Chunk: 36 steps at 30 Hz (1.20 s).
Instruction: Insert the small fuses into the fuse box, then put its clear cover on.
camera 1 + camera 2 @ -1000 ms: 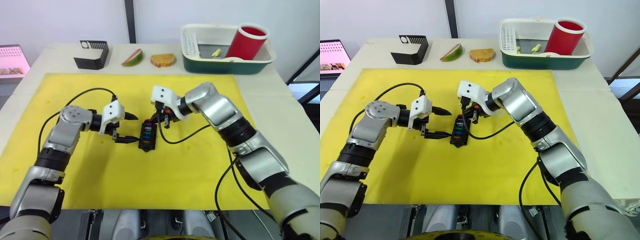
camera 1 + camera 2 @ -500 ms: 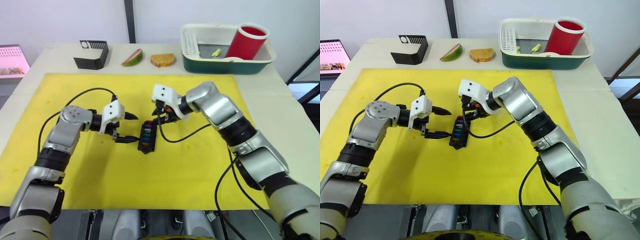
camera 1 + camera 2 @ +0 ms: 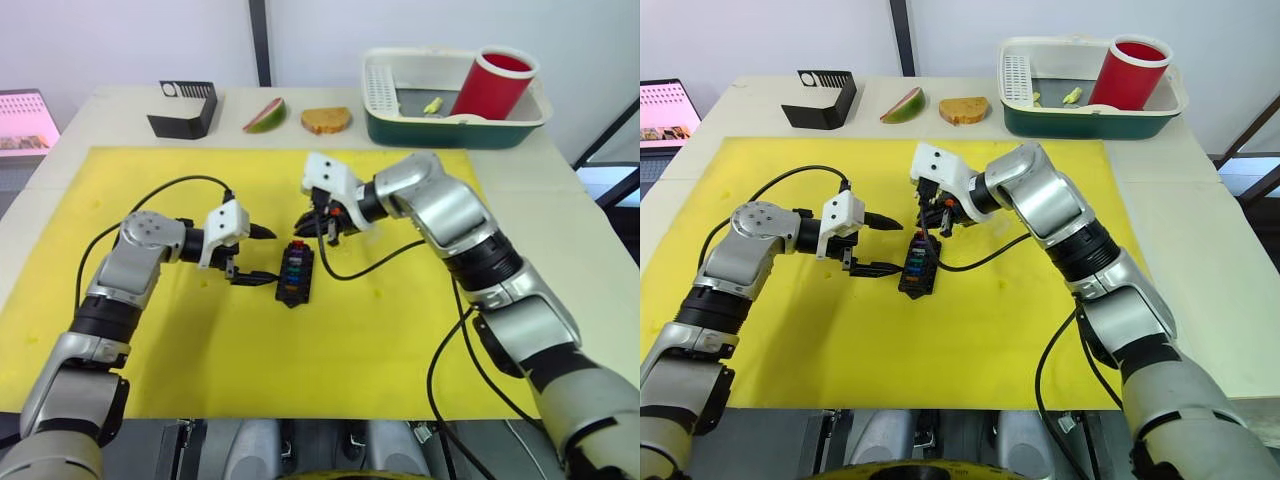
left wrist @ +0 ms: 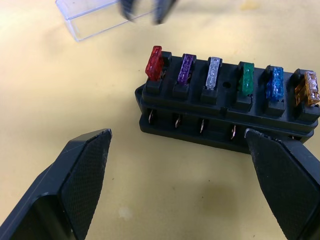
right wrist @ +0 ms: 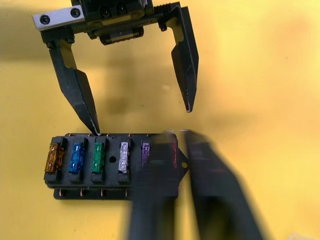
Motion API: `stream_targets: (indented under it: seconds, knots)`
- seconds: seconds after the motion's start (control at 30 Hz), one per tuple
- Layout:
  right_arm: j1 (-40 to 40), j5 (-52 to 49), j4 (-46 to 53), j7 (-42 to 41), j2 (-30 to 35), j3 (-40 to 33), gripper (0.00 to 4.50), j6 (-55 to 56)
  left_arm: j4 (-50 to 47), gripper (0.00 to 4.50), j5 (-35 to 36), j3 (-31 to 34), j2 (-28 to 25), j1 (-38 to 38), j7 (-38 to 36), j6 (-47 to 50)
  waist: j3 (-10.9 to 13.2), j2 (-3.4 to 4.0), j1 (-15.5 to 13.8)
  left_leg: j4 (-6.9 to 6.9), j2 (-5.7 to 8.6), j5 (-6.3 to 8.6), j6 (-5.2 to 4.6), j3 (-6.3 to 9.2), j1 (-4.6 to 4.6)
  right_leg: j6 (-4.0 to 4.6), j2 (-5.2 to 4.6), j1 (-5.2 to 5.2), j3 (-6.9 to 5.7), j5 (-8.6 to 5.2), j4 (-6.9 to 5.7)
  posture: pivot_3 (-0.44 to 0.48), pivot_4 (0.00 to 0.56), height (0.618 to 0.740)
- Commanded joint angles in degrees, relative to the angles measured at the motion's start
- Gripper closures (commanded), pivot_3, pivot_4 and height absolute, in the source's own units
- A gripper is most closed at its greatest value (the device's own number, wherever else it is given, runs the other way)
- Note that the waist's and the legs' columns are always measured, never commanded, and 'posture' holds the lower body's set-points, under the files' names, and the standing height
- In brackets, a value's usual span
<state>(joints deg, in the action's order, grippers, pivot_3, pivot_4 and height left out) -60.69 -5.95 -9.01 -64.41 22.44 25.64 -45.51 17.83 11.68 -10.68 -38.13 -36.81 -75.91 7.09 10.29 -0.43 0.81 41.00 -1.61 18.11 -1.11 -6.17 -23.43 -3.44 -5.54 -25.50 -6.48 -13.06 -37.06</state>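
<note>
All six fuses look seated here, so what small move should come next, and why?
Probably the right gripper should reach for the clear cover: the fuse box holds six fuses in its slots, and the cover lies on the mat beside it, not yet on.

No text, label, brand, number or sign can be read anywhere. The fuses in the fuse box carry markings too small to make out. The screen at the table's edge shows pink pictures with no legible lettering.
</note>
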Motion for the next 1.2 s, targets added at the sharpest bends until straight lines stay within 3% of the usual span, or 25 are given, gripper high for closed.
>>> stream_targets:
  seconds: [0.03,1.2]
  knots:
    - [0.75,-0.70,1.24,0.66,-0.20,-1.39,4.45,1.15,-1.03,0.00,-0.24,0.90,-0.26,-0.69,0.08,-0.63,0.00,0.00,0.00,0.00,0.00,0.00,0.00,0.00,0.00,0.00,0.00,0.00,0.00,0.00,0.00,0.000,0.150,0.740]
    - [3.27,0.47,-3.69,0.51,-0.80,1.12,4.45,1.95,-1.88,0.00,-0.02,0.93,-0.28,-0.29,0.72,-0.06,0.00,0.00,0.05,0.00,0.00,0.00,0.00,0.00,0.01,0.00,0.00,0.00,0.00,0.00,0.00,0.000,0.150,0.740]
